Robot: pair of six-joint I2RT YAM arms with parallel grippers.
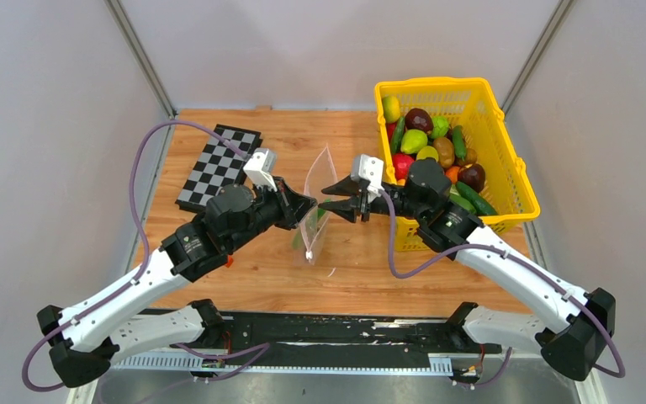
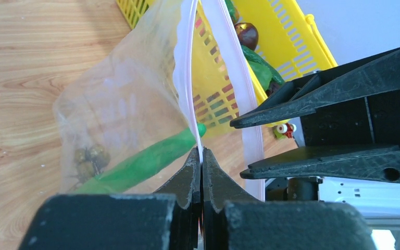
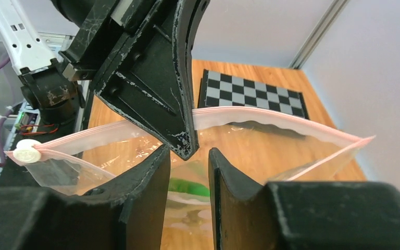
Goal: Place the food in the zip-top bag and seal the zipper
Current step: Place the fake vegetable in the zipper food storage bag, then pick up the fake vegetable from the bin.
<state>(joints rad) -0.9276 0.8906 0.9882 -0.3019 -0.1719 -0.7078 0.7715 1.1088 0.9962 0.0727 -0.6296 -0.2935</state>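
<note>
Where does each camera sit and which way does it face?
Top external: above, behind the arm bases, looking down on table, zip-top bag, basket; both arms show.
Left wrist: on the left arm, facing the basket; left gripper pinches the zipper.
Right wrist: on the right arm, facing the chessboard; right gripper shows, open.
Shared: both wrist views see the bagged cucumber.

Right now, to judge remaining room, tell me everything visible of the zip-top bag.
The zip-top bag is clear crinkly film, upright, mouth open. Its pinkish zipper has a white slider at one end. The left gripper pinches one lip; the right gripper's parted fingers sit by the other. A green cucumber-like piece lies inside.
</note>
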